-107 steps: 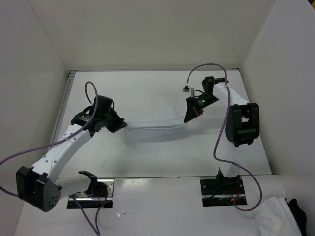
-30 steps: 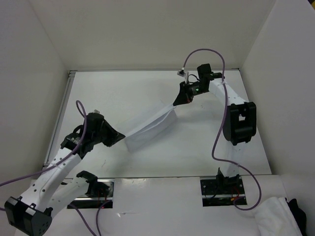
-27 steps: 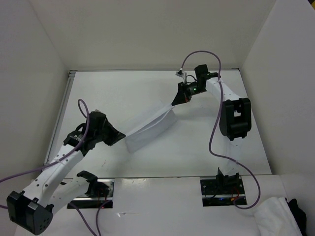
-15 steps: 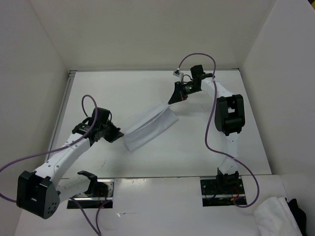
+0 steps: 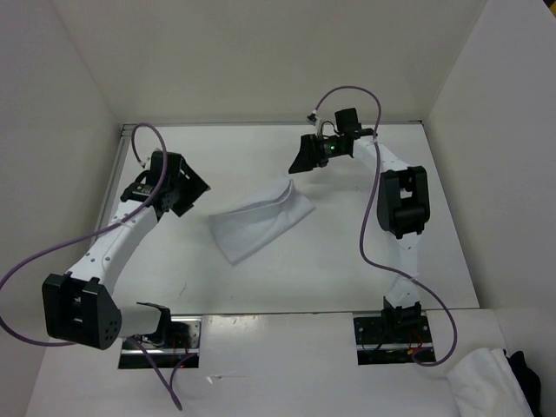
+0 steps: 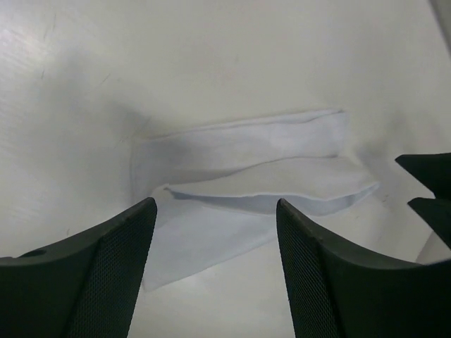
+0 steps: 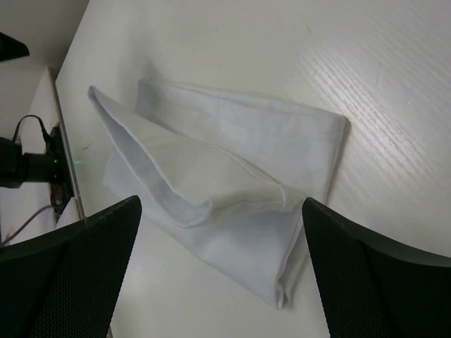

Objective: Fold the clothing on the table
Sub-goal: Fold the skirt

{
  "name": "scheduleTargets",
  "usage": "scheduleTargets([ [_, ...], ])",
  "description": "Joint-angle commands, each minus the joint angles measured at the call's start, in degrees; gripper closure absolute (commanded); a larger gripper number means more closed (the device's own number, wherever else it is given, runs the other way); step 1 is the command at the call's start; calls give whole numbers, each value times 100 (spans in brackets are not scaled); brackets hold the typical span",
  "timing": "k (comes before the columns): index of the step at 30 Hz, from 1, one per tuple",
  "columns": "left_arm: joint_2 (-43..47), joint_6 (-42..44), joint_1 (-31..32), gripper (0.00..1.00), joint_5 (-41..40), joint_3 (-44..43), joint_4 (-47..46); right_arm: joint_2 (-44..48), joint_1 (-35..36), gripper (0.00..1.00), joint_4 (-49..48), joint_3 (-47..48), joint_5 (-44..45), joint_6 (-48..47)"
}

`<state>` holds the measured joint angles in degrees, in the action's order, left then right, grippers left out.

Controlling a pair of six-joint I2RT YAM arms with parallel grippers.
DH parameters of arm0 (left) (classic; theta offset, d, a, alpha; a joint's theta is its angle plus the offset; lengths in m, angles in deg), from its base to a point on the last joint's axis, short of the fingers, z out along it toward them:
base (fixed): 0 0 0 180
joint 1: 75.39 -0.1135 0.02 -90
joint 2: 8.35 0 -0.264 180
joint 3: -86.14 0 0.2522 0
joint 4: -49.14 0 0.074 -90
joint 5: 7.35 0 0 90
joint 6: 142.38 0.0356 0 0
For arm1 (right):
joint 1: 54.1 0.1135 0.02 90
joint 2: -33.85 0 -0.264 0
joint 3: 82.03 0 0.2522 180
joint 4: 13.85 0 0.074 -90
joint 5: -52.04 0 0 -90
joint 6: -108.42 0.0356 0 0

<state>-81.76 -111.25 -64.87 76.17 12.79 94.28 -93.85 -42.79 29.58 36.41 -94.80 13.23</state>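
The clothing [image 5: 261, 217] is a thin white cloth lying loosely folded in the middle of the table [image 5: 347, 261], with one layer lapped over another and a puffed edge. It also shows in the left wrist view [image 6: 246, 162] and the right wrist view [image 7: 232, 141]. My left gripper [image 5: 193, 186] stands open, off the cloth's left end and apart from it, with nothing between its fingers [image 6: 106, 274]. My right gripper [image 5: 301, 162] is open too, just beyond the cloth's far right corner, its fingers [image 7: 380, 282] wide apart and empty.
White wall panels close in the table on the left, back and right. A metal edge strip [image 5: 115, 174] runs down the left side. A lumpy white fabric bundle [image 5: 482, 378] lies off the table at the bottom right. Purple cables [image 5: 347, 91] loop from both arms.
Both grippers have opened and let go of the cloth, whose upper layer is still puffed up off the table. The left arm swung back left and away; the right drew back toward the far edge.
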Motion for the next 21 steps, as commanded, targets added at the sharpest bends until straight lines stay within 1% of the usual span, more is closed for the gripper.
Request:
scheduleTargets([
  [1,11,490,-33,24,-196,-395,-18,817,-32,1,-253,-53,207,-375],
  [2,11,491,-33,24,13,-317,-17,982,-32,1,-129,-123,400,-821],
  [3,11,578,-33,24,111,-246,43,1045,-32,1,-15,-245,471,-1034],
  [4,11,579,106,26,182,-141,44,1124,-93,1,169,-316,472,-1254],
  [5,193,579,290,29,313,112,-8,1238,-94,1,258,-430,472,-1604],
  [6,308,579,371,33,366,262,-9,1239,-155,3,380,-431,385,-1825],
  [7,570,526,450,43,428,421,-70,1239,-156,11,764,-431,314,-2080],
  [9,862,448,634,58,543,841,-140,1239,-156,20,1118,-502,209,-2703],
  [10,1133,447,696,66,612,966,-219,1239,-156,42,1311,-597,208,-2820],
  [11,1257,447,801,87,787,1098,-289,1186,-103,55,1391,-703,208,-2934],
  [12,1363,386,854,95,789,1212,-342,1134,-103,65,1392,-756,208,-3083],
  [13,1486,316,907,100,789,1361,-343,1133,-103,72,1471,-756,208,-3084],
  [14,1487,315,908,100,789,1415,-343,1072,-103,81,1419,-896,208,-3084],
  [16,1435,315,978,100,789,1415,-395,1019,-42,84,1366,-897,208,-3023],
  [18,1277,315,1039,100,789,1415,-552,940,20,84,1313,-897,208,-2883],
  [19,1033,315,1039,98,789,1415,-614,792,72,83,1313,-897,208,-2882],
  [20,882,315,1118,95,789,1259,-676,721,73,72,1313,-836,208,-2882],
  [21,550,315,1171,91,789,1161,-729,651,73,67,1313,-749,261,-2830],
])
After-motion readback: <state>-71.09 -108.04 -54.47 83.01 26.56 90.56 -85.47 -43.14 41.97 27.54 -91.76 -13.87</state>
